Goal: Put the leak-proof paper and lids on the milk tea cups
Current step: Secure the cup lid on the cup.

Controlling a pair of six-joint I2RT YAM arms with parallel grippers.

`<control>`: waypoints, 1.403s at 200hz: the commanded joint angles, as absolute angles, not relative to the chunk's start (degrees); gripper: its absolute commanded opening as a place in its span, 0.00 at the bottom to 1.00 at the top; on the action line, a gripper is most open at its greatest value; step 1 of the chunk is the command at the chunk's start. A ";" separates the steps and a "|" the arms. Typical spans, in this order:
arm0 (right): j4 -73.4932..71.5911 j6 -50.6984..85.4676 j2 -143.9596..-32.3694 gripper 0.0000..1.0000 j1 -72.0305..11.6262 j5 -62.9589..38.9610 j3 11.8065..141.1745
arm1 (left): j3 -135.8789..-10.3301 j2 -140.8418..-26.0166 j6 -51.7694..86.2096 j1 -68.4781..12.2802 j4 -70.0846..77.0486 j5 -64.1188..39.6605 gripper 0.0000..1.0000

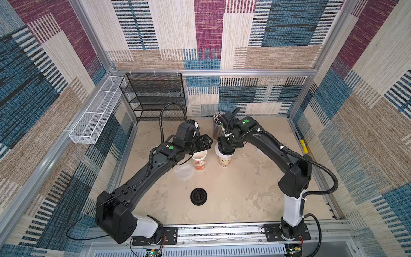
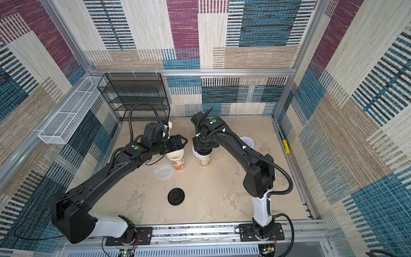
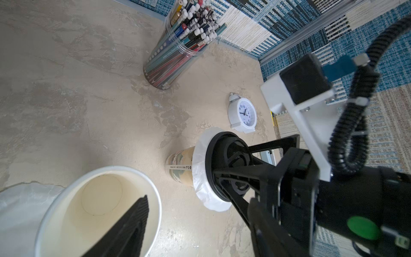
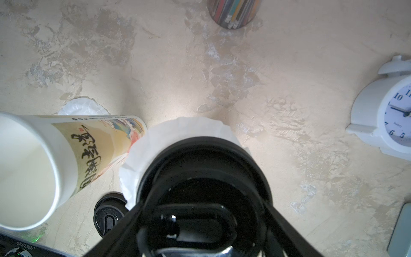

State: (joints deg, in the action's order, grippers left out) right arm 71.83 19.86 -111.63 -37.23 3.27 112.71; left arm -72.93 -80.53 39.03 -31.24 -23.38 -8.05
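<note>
Writing: the red cup (image 4: 89, 153) has black brush-style Chinese characters down its side (not legible to me). The clock (image 3: 243, 114) has a numbered dial. The small print on the beige cup (image 3: 180, 165) is unreadable.

Surroundings: a clear tub of pencils (image 3: 180, 44) stands behind the cups. A spare lid (image 1: 198, 196) lies flat on the table (image 1: 244, 189).

Paper: one paper round (image 3: 200, 178) is draped over the beige cup's mouth, under a black lid (image 3: 220, 164). The second paper round (image 1: 184, 173) lies on the table just beside the red cup, whose mouth is uncovered.

Arms: the right gripper (image 3: 235, 175) points straight down, with a finger at each side of the black lid's rim. I cannot tell whether it clamps the lid. The left gripper (image 1: 209, 142) hovers at a downward slant over the red cup's far rim, fingers spread, empty.
</note>
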 commanded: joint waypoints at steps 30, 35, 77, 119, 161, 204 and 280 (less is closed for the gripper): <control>76.72 17.61 -112.31 0.77 -37.78 3.42 113.18 | -73.05 -80.62 40.17 -31.11 -21.75 -8.61 0.73; 76.59 17.25 -112.28 0.77 -37.82 3.51 113.58 | -73.07 -80.75 40.30 -31.17 -21.79 -8.61 0.73; 76.00 14.71 -111.89 0.79 -38.14 4.51 115.13 | -72.91 -80.60 40.34 -31.12 -21.71 -8.61 0.74; 75.04 15.08 -111.75 0.81 -38.14 5.77 116.02 | -72.84 -80.44 40.21 -31.18 -21.80 -8.44 0.73; 75.51 14.96 -112.74 0.81 -38.14 6.55 117.94 | -72.92 -80.35 40.04 -31.19 -21.88 -8.53 0.73; 75.79 14.52 -113.28 0.78 -38.09 4.21 117.77 | -72.96 -80.20 39.90 -31.15 -21.95 -8.44 0.73; 75.64 14.15 -113.82 0.74 -38.49 3.54 116.26 | -72.83 -80.16 39.64 -31.06 -21.86 -8.61 0.73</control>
